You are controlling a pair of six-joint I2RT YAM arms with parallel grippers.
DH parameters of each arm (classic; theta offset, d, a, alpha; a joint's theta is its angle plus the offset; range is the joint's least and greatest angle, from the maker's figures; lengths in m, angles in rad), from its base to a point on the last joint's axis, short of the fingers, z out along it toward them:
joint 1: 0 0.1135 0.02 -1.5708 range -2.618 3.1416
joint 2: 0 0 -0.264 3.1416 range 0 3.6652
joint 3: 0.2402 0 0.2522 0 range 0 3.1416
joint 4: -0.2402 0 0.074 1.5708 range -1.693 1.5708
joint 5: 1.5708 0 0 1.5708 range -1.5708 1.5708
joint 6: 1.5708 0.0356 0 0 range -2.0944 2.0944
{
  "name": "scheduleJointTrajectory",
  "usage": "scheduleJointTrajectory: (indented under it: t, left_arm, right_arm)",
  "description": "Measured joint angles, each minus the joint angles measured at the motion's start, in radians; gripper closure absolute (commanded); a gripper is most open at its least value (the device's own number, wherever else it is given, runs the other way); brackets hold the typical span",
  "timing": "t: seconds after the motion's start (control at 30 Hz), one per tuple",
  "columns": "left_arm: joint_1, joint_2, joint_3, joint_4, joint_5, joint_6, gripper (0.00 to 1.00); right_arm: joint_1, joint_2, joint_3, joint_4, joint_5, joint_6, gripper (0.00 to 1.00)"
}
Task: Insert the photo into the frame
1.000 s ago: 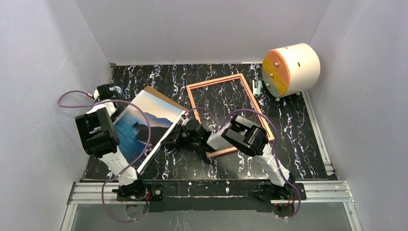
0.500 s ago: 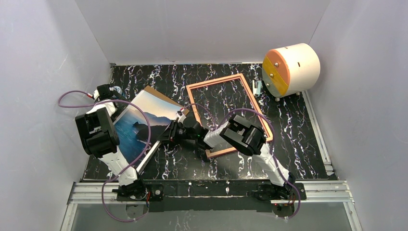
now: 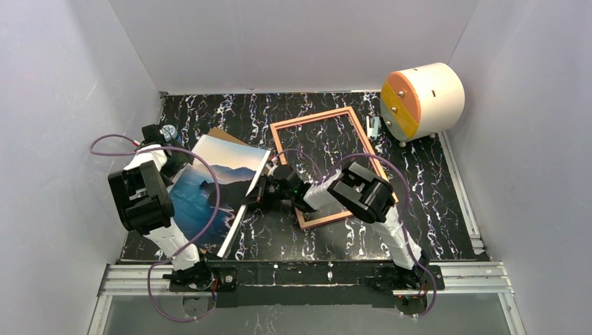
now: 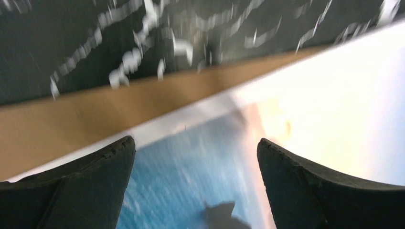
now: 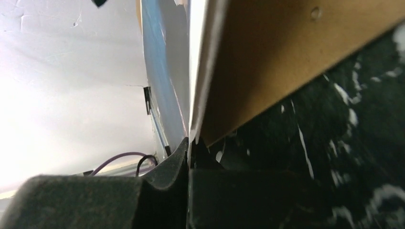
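The photo [image 3: 209, 188], a blue sea with dark cliffs, lies tilted over a brown backing board [image 3: 222, 132] at the left of the table. My right gripper [image 3: 255, 195] is shut on its right edge, which is raised and shows white. In the right wrist view the thin white photo [image 5: 165, 71] runs down between the closed jaws of my right gripper [image 5: 190, 143], with the board [image 5: 286, 62] just beside them. My left gripper [image 3: 174, 162] hangs open over the photo's left edge. The photo [image 4: 191, 181] shows between its fingers. The pink frame [image 3: 311, 117] lies flat to the right.
A white cylinder with an orange face [image 3: 422, 101] stands at the back right, with a small pale object [image 3: 375, 127] beside it. White walls close in the black marbled table [image 3: 433, 188] on three sides. Purple cables loop off both arms.
My right gripper has shut on the photo's right edge. The photo has turned a little. The left gripper stays open and has shifted slightly.
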Motion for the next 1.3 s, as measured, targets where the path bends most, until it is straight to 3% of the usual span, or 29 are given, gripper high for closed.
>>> scheduleJointTrajectory:
  t: [0.3, 0.57, 0.7, 0.83, 1.3]
  left_arm:
    - [-0.113, -0.13, -0.026, -0.274, 0.053, 0.02, 0.02]
    - [-0.203, -0.285, -0.079, -0.274, 0.137, 0.055, 0.03]
    - [-0.228, -0.34, -0.175, -0.224, 0.229, 0.05, 0.11]
    - [-0.227, -0.301, -0.248, -0.205, 0.258, 0.023, 0.16]
    - [-0.225, -0.234, -0.237, -0.209, 0.249, -0.024, 0.17]
  right_arm:
    - [-0.146, -0.234, -0.029, -0.294, -0.121, -0.143, 0.98]
    - [-0.268, -0.267, 0.021, -0.595, -0.259, -0.327, 0.92]
    - [-0.296, -0.226, 0.083, -0.691, -0.334, -0.402, 0.83]
    - [-0.304, -0.218, 0.079, -0.679, -0.375, -0.417, 0.76]
    - [-0.304, -0.293, -0.16, -0.239, -0.51, -0.303, 0.68]
